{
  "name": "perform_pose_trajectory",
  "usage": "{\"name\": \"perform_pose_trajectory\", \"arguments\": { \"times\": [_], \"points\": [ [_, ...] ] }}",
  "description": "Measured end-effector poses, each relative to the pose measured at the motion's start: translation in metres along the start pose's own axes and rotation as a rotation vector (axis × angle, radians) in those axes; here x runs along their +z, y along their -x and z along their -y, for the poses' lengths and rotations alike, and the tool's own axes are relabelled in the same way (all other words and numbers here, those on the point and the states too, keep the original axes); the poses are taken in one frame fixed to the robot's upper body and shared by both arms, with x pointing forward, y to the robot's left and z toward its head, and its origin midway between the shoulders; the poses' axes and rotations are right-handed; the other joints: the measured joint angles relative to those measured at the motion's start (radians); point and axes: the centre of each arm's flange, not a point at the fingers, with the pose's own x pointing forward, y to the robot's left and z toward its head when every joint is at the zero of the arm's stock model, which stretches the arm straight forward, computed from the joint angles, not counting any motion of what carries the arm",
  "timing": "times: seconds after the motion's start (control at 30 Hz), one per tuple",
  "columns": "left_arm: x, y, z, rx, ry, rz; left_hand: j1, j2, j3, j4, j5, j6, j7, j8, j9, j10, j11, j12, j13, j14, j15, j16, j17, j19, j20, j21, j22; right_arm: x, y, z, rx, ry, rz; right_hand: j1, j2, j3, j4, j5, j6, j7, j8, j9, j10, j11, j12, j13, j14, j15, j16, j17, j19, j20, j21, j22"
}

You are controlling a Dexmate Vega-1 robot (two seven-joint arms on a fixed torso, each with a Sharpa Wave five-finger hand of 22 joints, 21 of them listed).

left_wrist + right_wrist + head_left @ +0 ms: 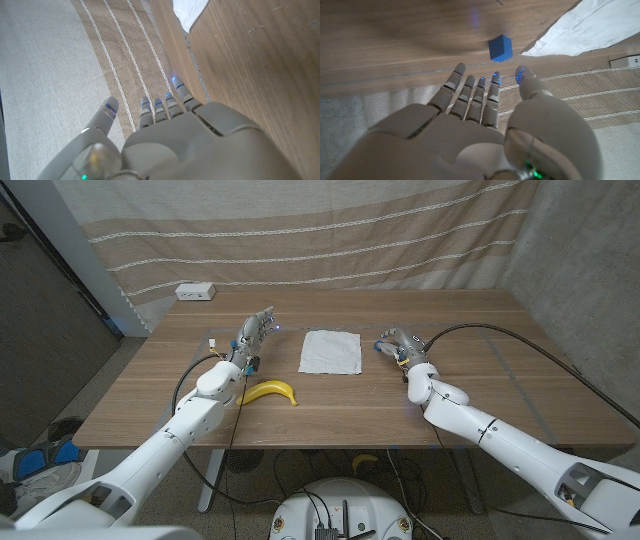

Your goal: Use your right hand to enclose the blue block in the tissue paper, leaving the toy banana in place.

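A white tissue paper [331, 351] lies spread flat in the middle of the table. A small blue block [381, 348] sits on the wood just off the tissue's right edge, shown clearly in the right wrist view as blue block [500, 48] next to the tissue [590, 30]. My right hand [399, 346] is right beside the block, fingers apart and holding nothing; from the wrist my right hand [485, 125] reaches toward the block without touching it. The yellow toy banana [271, 391] lies near the front, left of the tissue. My left hand [254, 332] stands beyond the banana, fingers extended, empty.
A white power strip [196, 291] sits at the table's far left corner. A striped curtain [300, 240] hangs behind the table. The left wrist view shows my left hand [165, 135] and a corner of the tissue [190, 10].
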Motion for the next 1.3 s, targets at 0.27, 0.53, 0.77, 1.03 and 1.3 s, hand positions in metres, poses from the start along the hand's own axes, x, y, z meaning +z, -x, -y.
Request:
{"name": "perform_pose_trajectory", "arguments": {
  "times": [0.27,0.53,0.77,1.03,1.3],
  "points": [
    [0.000,0.000,-0.001,0.001,0.001,0.000,0.000,0.000,0.000,0.000,0.000,0.000,0.000,0.000,0.000,0.000,0.000,0.000,0.000,0.000,0.000,0.000,0.000,0.000,0.000,0.000,0.005,-0.004,-0.004,-0.006,-0.013,0.030,-0.020,0.013,-0.013,-0.008,0.003,-0.007,0.014,0.000,0.005,0.000,0.015,-0.004,0.000,0.000,0.011,-0.004,0.007,0.000,0.000,0.000,0.000,0.000],
    [0.001,0.000,-0.001,0.000,0.002,0.000,0.000,0.000,0.000,-0.008,0.000,0.000,0.000,0.000,0.000,0.000,0.000,0.000,0.000,0.000,0.000,0.000,0.000,0.000,0.000,-0.008,0.005,-0.005,-0.008,-0.011,-0.018,0.047,-0.030,0.022,-0.006,-0.014,0.006,-0.011,0.030,-0.005,0.005,0.000,0.031,-0.009,0.004,0.000,0.016,0.002,0.011,0.005,0.007,-0.007,0.006,0.000],
    [0.001,-0.001,-0.002,0.001,0.002,-0.001,-0.004,0.004,0.000,-0.008,0.000,0.000,0.000,0.000,0.000,0.000,0.000,0.000,0.000,0.000,0.000,0.000,0.000,0.000,0.000,-0.008,0.005,-0.008,-0.012,-0.015,-0.026,0.062,-0.039,0.057,-0.007,-0.025,0.009,-0.011,0.080,-0.003,0.024,0.000,0.046,-0.011,0.006,0.004,0.025,0.000,0.020,0.009,0.024,-0.010,0.010,0.000],
    [0.001,-0.001,-0.004,0.002,0.001,-0.002,-0.008,0.000,0.000,-0.008,0.000,0.000,0.000,0.000,0.000,0.000,0.000,0.000,0.000,0.000,0.000,0.000,0.000,0.000,0.000,-0.008,0.005,-0.008,-0.015,-0.018,-0.039,0.067,-0.028,0.118,0.006,-0.043,0.012,-0.011,0.205,0.008,0.065,0.006,0.086,-0.025,0.008,0.009,0.048,-0.002,0.043,0.023,0.041,-0.027,0.020,0.004],
    [0.002,-0.001,-0.005,0.003,0.000,-0.003,-0.008,0.000,0.000,-0.008,0.000,0.000,0.000,0.000,0.000,0.000,0.000,0.000,0.000,0.000,0.000,0.000,0.000,0.004,0.004,-0.010,0.005,-0.012,-0.017,-0.022,-0.050,0.072,-0.026,0.184,0.021,-0.062,0.015,-0.003,0.310,0.052,0.121,0.013,0.150,-0.057,0.030,0.014,0.082,0.000,0.082,0.050,0.063,-0.049,0.037,0.004]
  ]
}}
